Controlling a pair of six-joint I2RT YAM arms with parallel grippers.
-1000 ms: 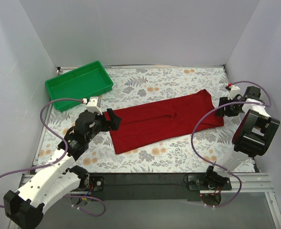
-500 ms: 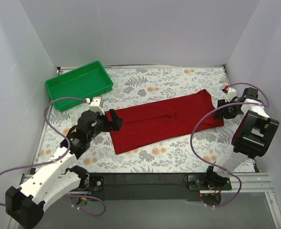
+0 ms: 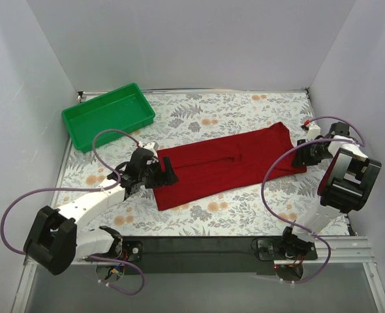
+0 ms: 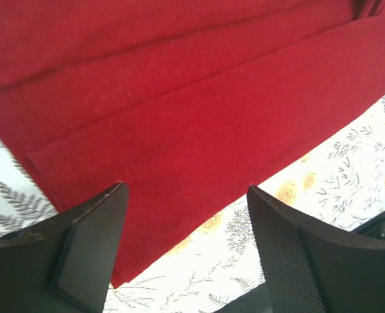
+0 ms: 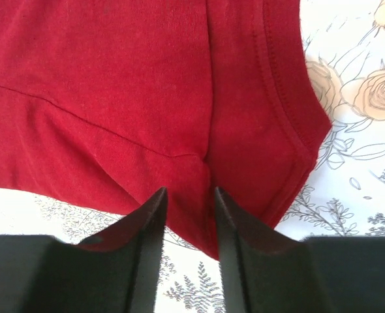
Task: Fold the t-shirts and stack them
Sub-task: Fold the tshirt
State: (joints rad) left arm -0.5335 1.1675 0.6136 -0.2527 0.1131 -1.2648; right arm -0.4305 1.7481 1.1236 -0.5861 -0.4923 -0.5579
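The dark red t-shirt (image 3: 228, 166) lies folded into a long strip, running diagonally across the table from near left to far right. My left gripper (image 3: 168, 175) is low over the strip's left end. In the left wrist view the left gripper (image 4: 184, 195) is wide open and empty, straddling the near edge of the shirt (image 4: 179, 98). My right gripper (image 3: 301, 154) is at the strip's right end. In the right wrist view the right gripper (image 5: 188, 199) has a narrow gap, with the hem corner of the shirt (image 5: 134, 98) under the gap and nothing clamped.
A green plastic tray (image 3: 107, 115) stands at the far left corner, with nothing in it. The table has a floral cloth (image 3: 245, 208). White walls close in the left, back and right. The arms' base rail runs along the near edge.
My left arm has swung right and stretched down, bringing its open gripper over the shirt's left end. My right gripper has edged slightly left onto the shirt's right end. The shirt has not moved.
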